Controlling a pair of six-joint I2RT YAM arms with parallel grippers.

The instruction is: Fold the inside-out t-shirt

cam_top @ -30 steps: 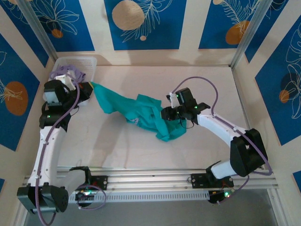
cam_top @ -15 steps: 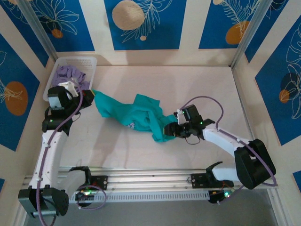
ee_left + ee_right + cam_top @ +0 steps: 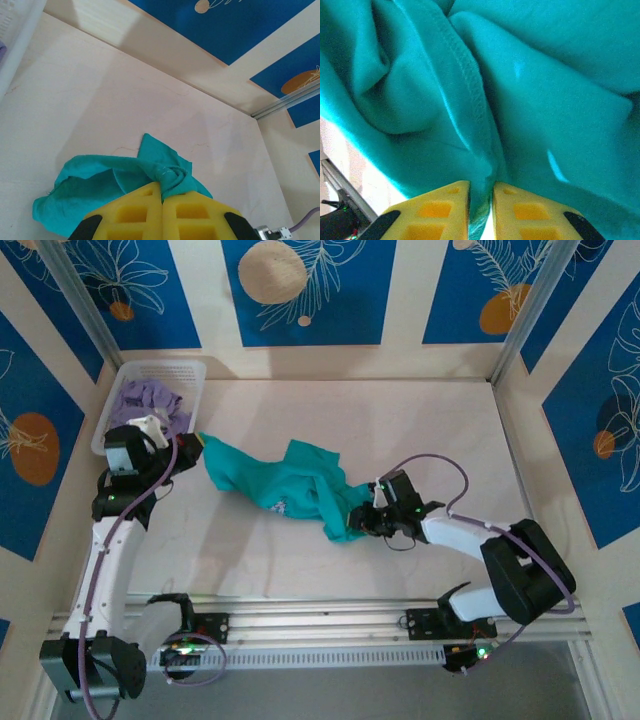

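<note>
A basket (image 3: 196,370) with lavender cloth (image 3: 148,397) sits beside the left gripper (image 3: 197,444), which pinches the t-shirt (image 3: 290,485) by a corner. Close up, the right gripper (image 3: 360,520) nips a stitched seam (image 3: 470,85)

From where I stand I count one table (image 3: 400,420) and one teal t-shirt (image 3: 290,483) on it. There is one white basket (image 3: 192,370), with one lavender garment (image 3: 148,397) inside, so that makes two pieces of clothing in all. Two arms: the left arm (image 3: 108,560) and the right arm (image 3: 455,532). Two purple cables as well, the left cable (image 3: 86,600) and the right cable (image 3: 432,456), one per arm. The left fingers (image 3: 130,212) number two, both yellow, and the right fingers (image 3: 440,207) two likewise, four fingers altogether
</note>
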